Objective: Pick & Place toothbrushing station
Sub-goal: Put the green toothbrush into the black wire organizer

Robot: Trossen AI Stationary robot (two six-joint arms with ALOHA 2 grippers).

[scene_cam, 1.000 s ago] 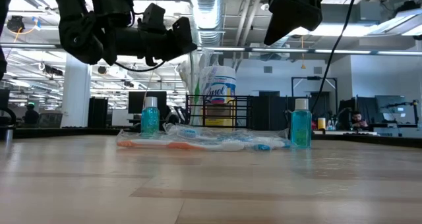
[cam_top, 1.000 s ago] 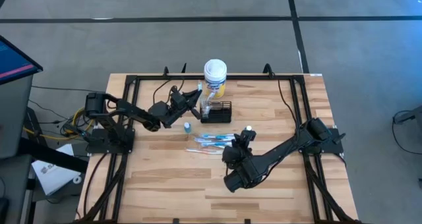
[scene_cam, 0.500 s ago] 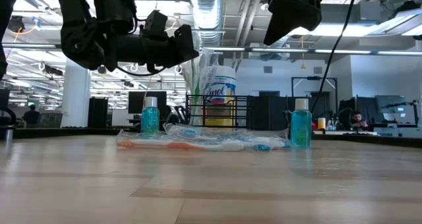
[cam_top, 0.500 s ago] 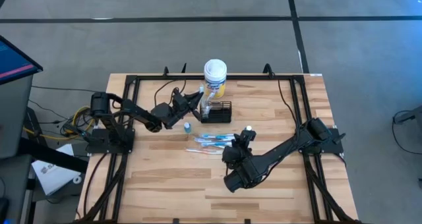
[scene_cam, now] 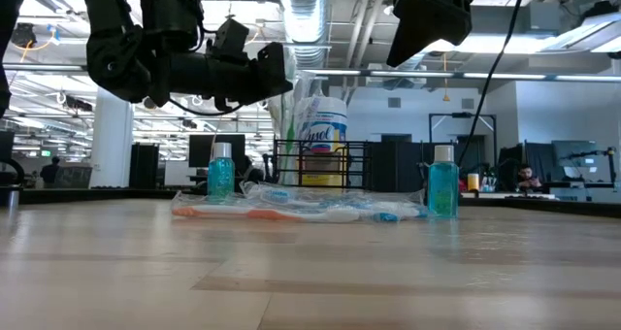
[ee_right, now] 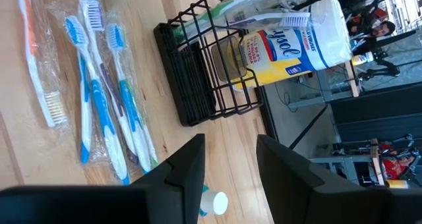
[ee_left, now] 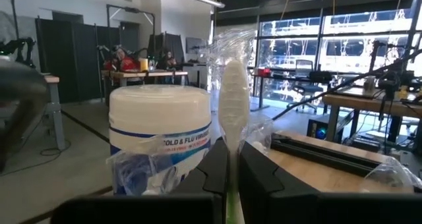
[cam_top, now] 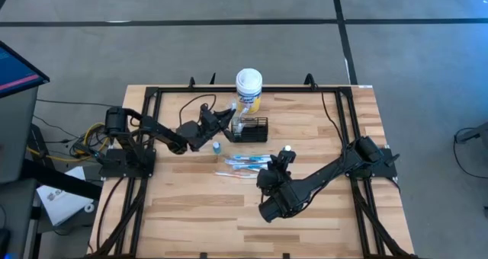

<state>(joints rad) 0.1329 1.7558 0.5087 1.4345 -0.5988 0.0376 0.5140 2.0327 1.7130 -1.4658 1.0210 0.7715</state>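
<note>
The left tool is clenched on a wrapped toothbrush, held just left of the toothbrushing station, which stands at the far middle of the surface beside the yellow canister. Placing is in hand; next, lowering the brush into the caddy. The right tool hovers released over the loose toothbrushes.

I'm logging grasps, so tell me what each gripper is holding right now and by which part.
The left gripper is shut on a wrapped toothbrush, gripping its handle below the head. The right gripper is open and holds nothing.
</note>
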